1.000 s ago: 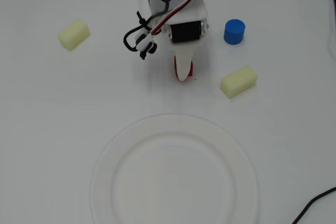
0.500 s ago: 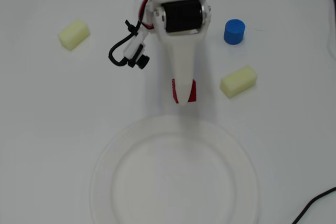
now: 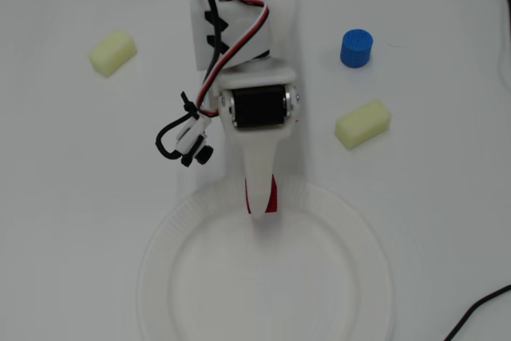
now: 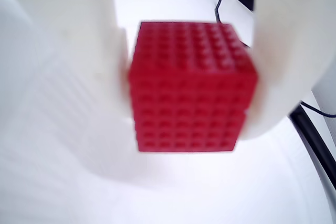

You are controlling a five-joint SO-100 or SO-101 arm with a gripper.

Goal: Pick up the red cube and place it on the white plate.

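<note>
The red cube (image 4: 191, 87) fills the wrist view, clamped between two white fingers (image 4: 73, 77). In the overhead view only a red sliver of it (image 3: 271, 196) shows under the white gripper (image 3: 260, 197). The gripper is shut on the cube and hangs over the far rim of the white plate (image 3: 160, 277), which lies at the bottom centre. The cube does not touch the plate.
A blue cylinder (image 3: 356, 48) stands right of the arm. One pale yellow block (image 3: 362, 124) lies below it and another (image 3: 112, 52) at the left. A black cable (image 3: 479, 309) crosses the bottom right corner.
</note>
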